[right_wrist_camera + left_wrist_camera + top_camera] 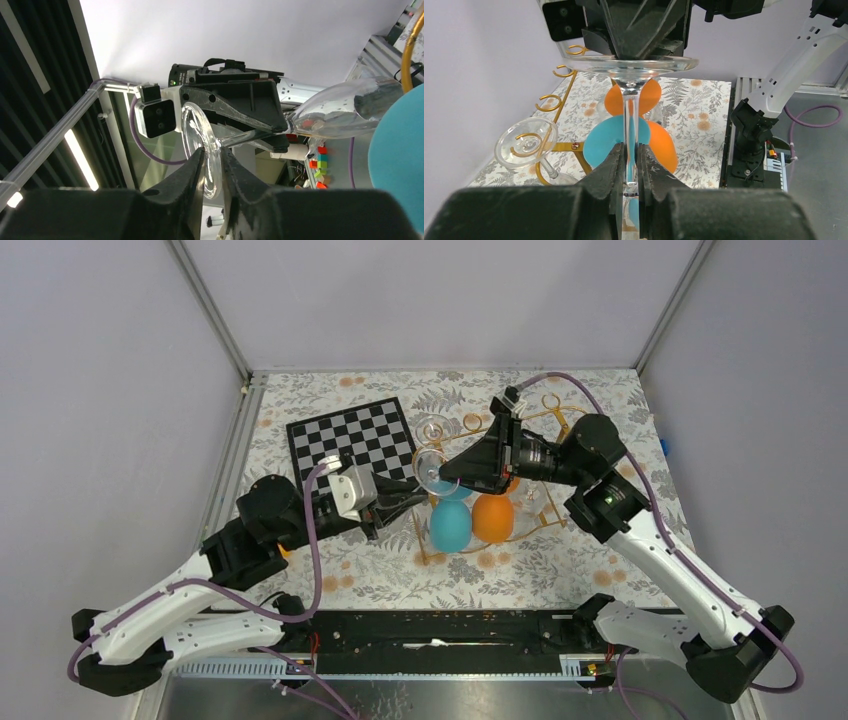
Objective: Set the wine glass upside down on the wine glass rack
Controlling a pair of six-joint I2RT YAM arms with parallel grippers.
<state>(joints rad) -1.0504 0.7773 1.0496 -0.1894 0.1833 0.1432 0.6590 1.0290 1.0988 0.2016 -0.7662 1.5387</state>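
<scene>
Mid-frame in the top view, beside the rack (561, 146), the glass (630, 112) is held in the air by both arms, left gripper (631, 165) clamped on its stem and right gripper (212, 160) pinching its foot, probably to pass it over for hanging.

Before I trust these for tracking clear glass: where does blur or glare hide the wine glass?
Top external: wine glass nearly vanishes against the patterned cloth. Left wrist: stem sharp, near jaws blurred. Right wrist: strip light blown out, jaws soft, foot clear.
</scene>
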